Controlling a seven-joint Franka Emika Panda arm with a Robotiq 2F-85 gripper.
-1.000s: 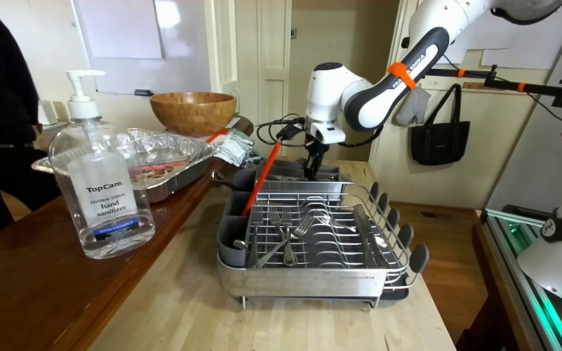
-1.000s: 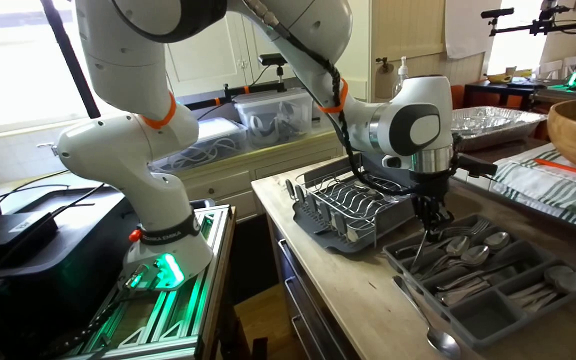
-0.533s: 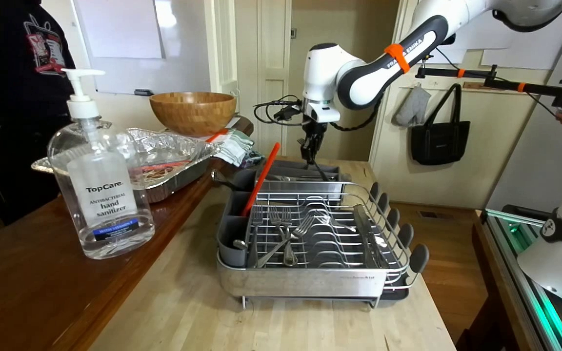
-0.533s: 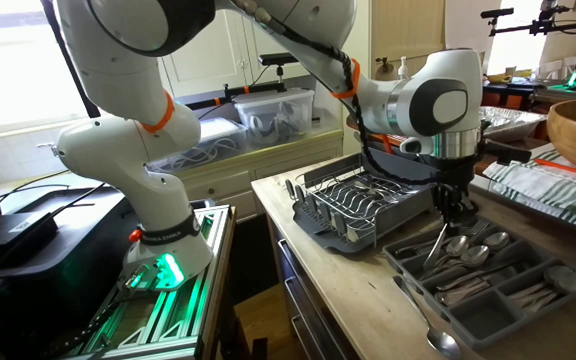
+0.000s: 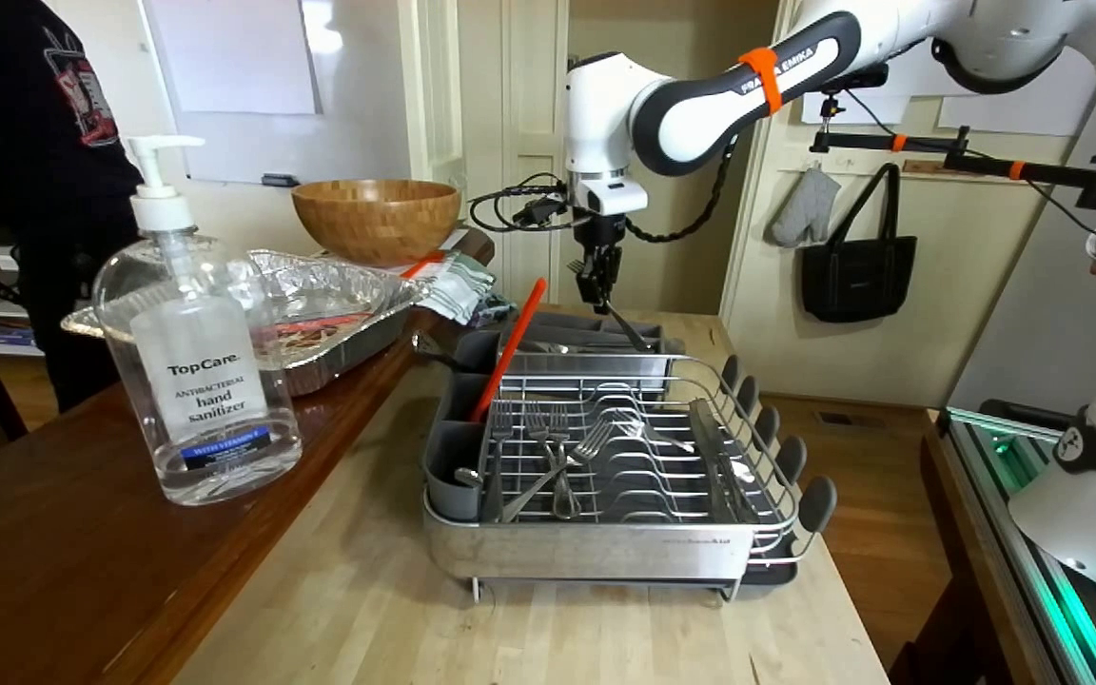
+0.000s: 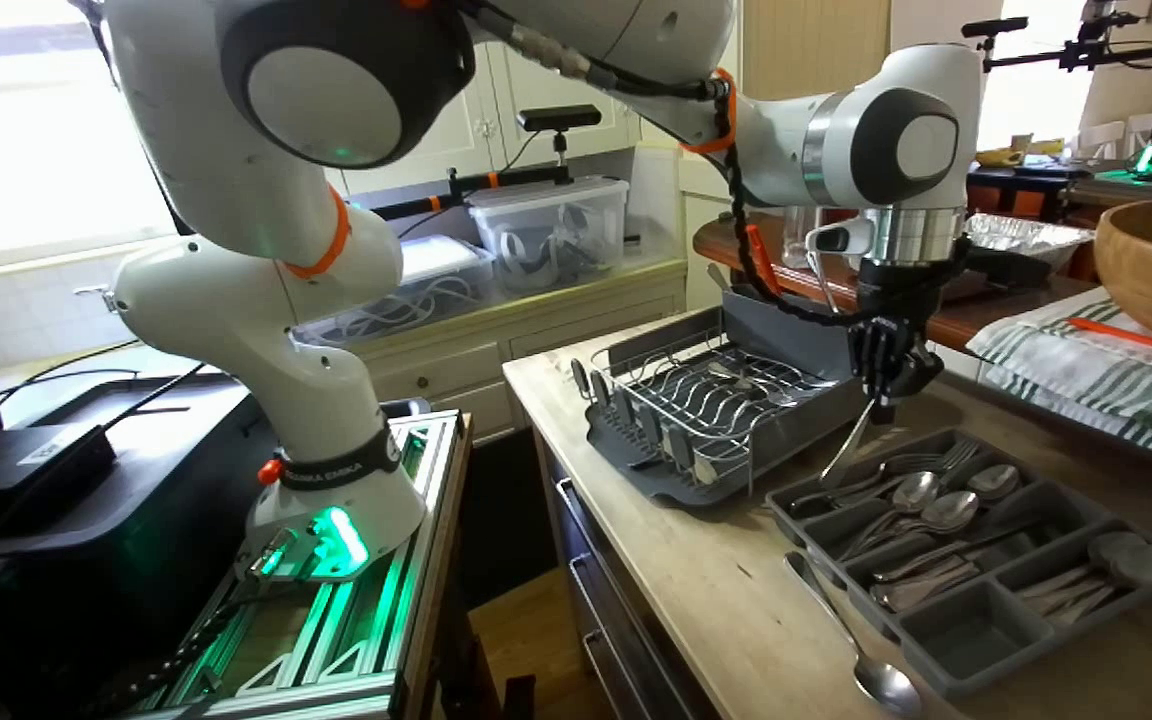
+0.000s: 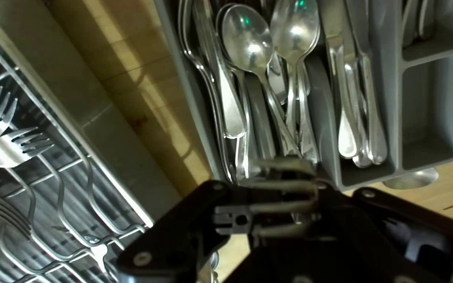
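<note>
My claw (image 5: 600,299) is clamped on a fork (image 6: 848,442), held at a tilt at one end of the gray cutlery tray (image 6: 971,630), the handle slanting down and the tines showing blurred in the wrist view. Whether the handle's lower end clears the tray, I cannot tell. Spoons (image 7: 248,39) and knives (image 7: 339,78) fill compartments below me, and a loose spoon (image 6: 886,685) lies just beside the tray on the pale wooden worktop (image 5: 320,609). Next along stands the dish rack (image 5: 596,552), more forks (image 5: 586,447) across its wires. Alongside, a darker worktop (image 5: 82,580) carries a bottle of hand sanitizer (image 5: 201,381), a foil pan (image 5: 372,350) and a wooden bowl (image 5: 377,224) near a striped towel (image 6: 1076,370). A person in black (image 5: 72,181) stands behind it; a black bag (image 5: 859,285) hangs on the far wall.

Compared with one second ago, claw and fork are higher, the handle no longer reaching as deep toward the cutlery, and the person in black is in a different position.

My white arm (image 5: 714,119) extends from its base (image 6: 336,500), forearm sloping gently down, wrist upright, claw pointing at the worktop.
</note>
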